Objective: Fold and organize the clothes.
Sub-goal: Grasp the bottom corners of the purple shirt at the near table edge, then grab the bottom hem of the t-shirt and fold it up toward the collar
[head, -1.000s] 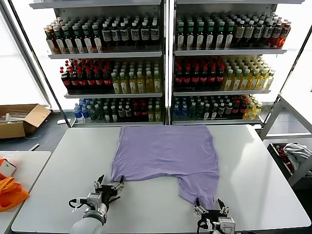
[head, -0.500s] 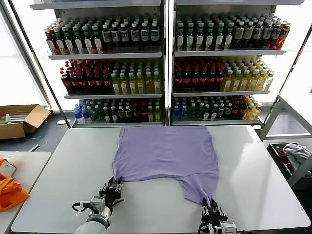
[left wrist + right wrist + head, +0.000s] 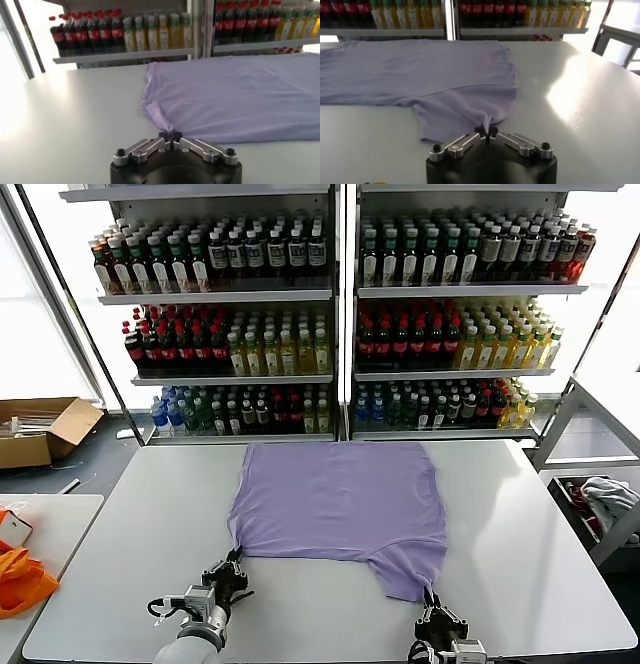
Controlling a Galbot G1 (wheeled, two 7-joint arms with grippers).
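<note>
While the purple shirt (image 3: 340, 502) lies flat, back up, across the table's (image 3: 130, 514) middle, I've got the left claw (image 3: 232, 562) and right claw (image 3: 432, 596) pinching its near corners.

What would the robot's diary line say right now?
left gripper: shut on purple T-shirt near corner | right gripper: shut on sleeve tip | shirt flat on table
</note>
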